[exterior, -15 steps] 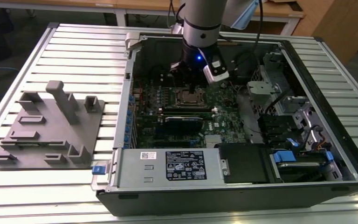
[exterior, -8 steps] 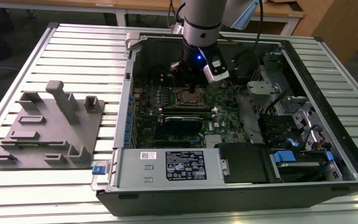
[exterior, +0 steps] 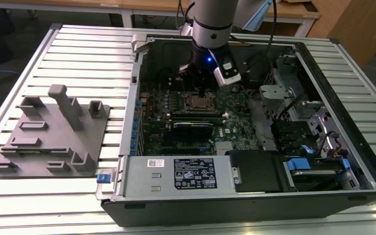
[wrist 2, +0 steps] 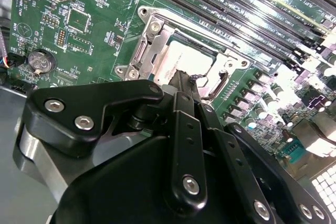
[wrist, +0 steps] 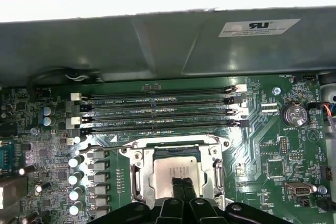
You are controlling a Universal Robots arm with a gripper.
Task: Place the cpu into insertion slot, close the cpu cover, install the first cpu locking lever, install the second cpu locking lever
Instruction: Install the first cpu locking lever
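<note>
Exterior view: insertion slot [exterior: 197, 103] too small to make out its parts; arm [exterior: 211, 24] hides the motherboard [exterior: 237, 125] strip behind it. The table [exterior: 77, 49] runs off pic at exterior view's left. Second wrist view: gripper [wrist 2: 181, 80] body blocks one whole side of slot & board beyond; its joined tips cover part of cpu [wrist 2: 181, 56]. First wrist view: cpu cover [wrist: 140, 179] & cpu partly hidden by gripper fingers.
</note>
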